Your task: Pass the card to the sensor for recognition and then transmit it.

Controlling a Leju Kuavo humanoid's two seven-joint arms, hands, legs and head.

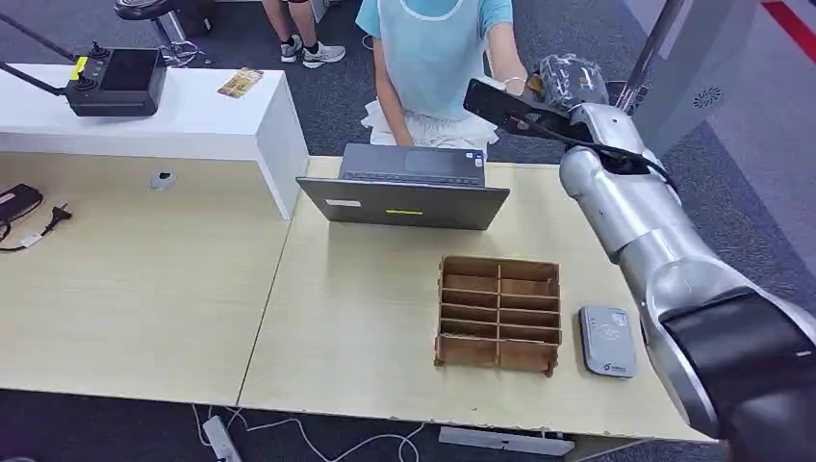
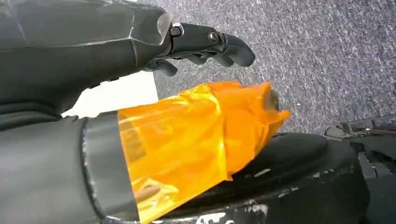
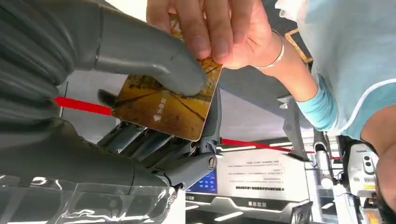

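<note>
My right hand [image 1: 570, 81] is raised past the table's far edge toward a person in a light blue top [image 1: 433, 48]. In the right wrist view its thumb [image 3: 154, 58] presses a golden-brown card [image 3: 163, 106] against its darker fingers. The person's hand [image 3: 219, 28] also grips the card's far end, a bracelet on the wrist. The grey card sensor [image 1: 607, 340] lies flat on the table near its right front, beside my right forearm. My left hand [image 2: 196, 44] hangs over grey carpet with its fingers loosely extended and nothing in them; orange film wraps its thumb [image 2: 196, 130].
A wooden compartment box [image 1: 498, 313] stands left of the sensor. An open grey laptop [image 1: 404, 188] sits at the table's far edge before the person. A white side table [image 1: 192, 120] at the left carries a black controller [image 1: 115, 82] and another card [image 1: 241, 82].
</note>
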